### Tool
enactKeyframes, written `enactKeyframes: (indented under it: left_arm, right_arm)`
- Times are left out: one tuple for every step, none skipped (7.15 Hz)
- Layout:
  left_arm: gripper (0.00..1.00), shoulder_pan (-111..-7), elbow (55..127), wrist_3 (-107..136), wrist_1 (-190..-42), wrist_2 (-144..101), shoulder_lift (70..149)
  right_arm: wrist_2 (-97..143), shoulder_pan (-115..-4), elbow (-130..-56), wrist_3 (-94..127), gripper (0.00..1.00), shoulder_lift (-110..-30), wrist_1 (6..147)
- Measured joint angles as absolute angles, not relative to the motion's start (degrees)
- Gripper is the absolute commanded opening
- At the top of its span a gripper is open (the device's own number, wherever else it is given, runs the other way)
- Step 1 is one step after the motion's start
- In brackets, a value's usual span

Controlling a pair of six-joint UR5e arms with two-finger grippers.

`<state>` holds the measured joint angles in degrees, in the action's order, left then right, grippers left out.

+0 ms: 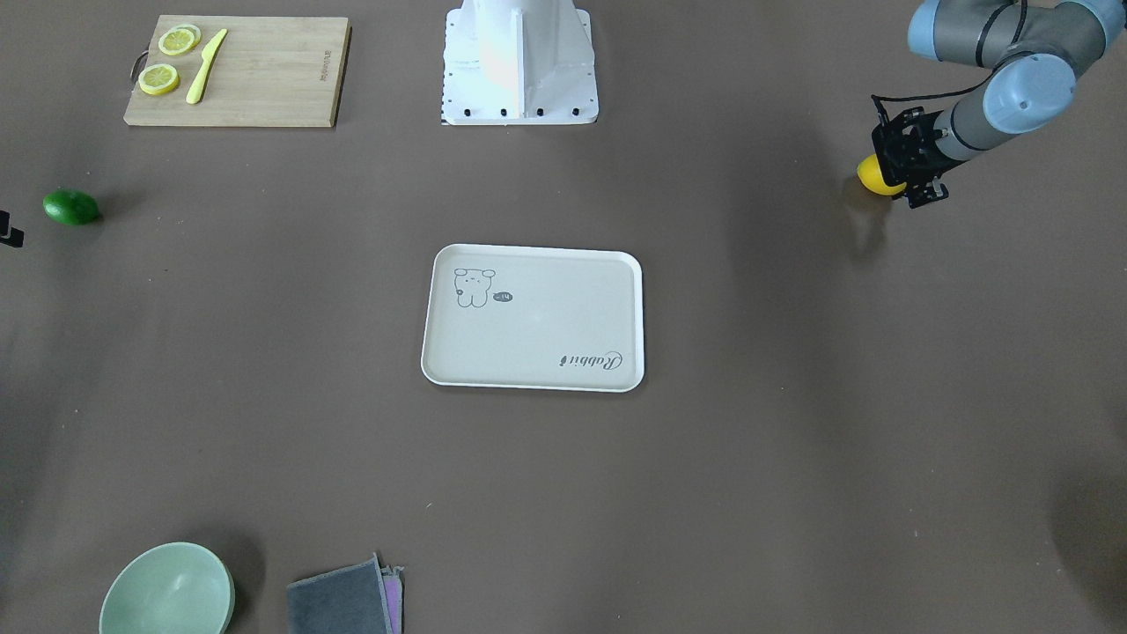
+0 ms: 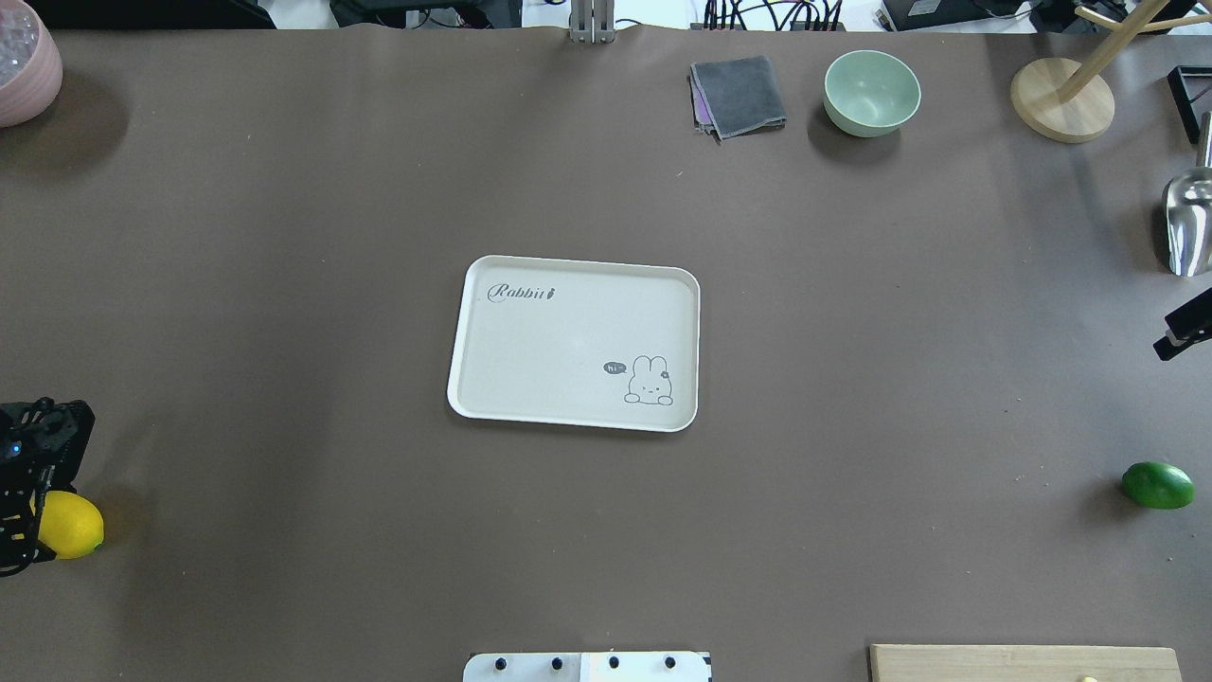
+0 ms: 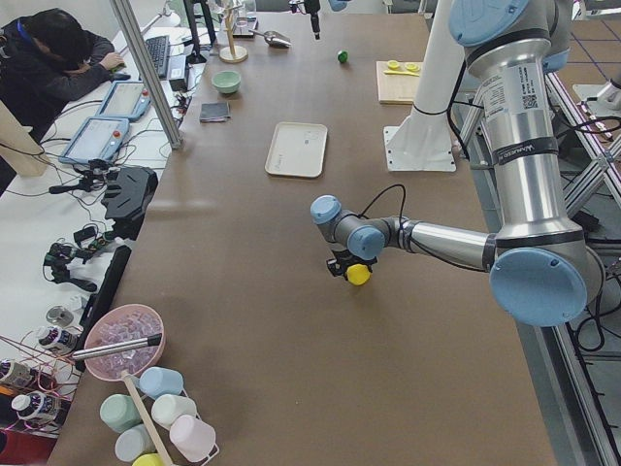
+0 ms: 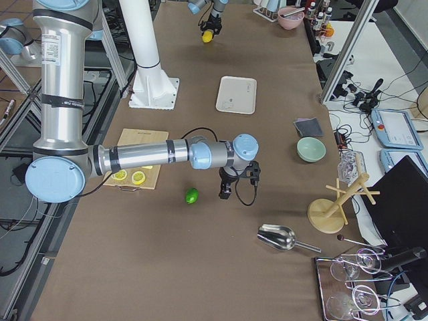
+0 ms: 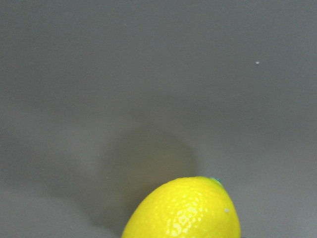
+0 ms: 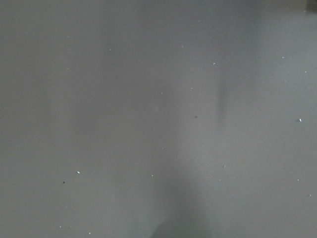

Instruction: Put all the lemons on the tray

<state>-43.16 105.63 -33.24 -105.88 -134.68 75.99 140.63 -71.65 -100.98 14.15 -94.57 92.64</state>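
Note:
My left gripper (image 1: 896, 169) is closing around the bright yellow lemon (image 1: 873, 176) on the table at my far left; the lemon's tip fills the bottom of the left wrist view (image 5: 183, 210). From overhead the lemon (image 2: 76, 526) juts out beside the gripper (image 2: 26, 516). The dark green lemon (image 2: 1157, 485) lies on the table at my right. My right gripper (image 4: 226, 192) hovers near it, a little farther out. It is open. The off-white tray (image 2: 573, 263) sits empty mid-table.
A wooden cutting board (image 1: 264, 79) with lemon slices and a yellow knife lies near the robot base (image 1: 519, 70). At the far edge stand a green bowl (image 2: 871, 92), a grey cloth (image 2: 739, 95), a wooden stand (image 2: 1060, 99), a metal scoop (image 2: 1188, 223) and a pink bowl (image 2: 24, 62).

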Motion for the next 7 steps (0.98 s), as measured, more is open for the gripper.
enactKeyframes:
  left_arm:
    - [0.0,-43.2,104.9,-33.2,-105.6,-138.5,76.3]
    - [0.0,-43.3,104.7,-32.9,-104.6,-142.2,76.6]
    - [0.0,-43.8,105.0,-32.4,-101.9,-145.3,77.8]
    - [0.0,-44.9,105.3,-31.3,-97.4,-148.1,80.7]
    - [0.0,-46.1,105.5,-28.2,-93.7,-150.4,84.3]
    - [0.0,-46.8,105.5,-22.6,-91.9,-151.9,87.9]
    - [0.0,-47.0,105.1,-15.2,-91.3,-152.8,91.9]
  right_arm:
    - [140.6,-71.6,-101.0,14.1,1.0,-94.5,92.6]
    - [140.6,-71.6,-101.0,14.2,1.0,-94.5,92.6]
    - [140.7,-71.6,-101.0,14.2,1.0,-94.5,92.6]
    - [140.7,-71.6,-101.0,14.2,1.0,-94.4,92.6]
    - [140.6,-71.6,-101.0,14.2,1.0,-94.2,92.6]
    - [140.6,-71.6,-101.0,14.2,1.0,-94.1,92.6]
    - [140.6,-71.6,-101.0,14.2,1.0,-93.9,92.7]
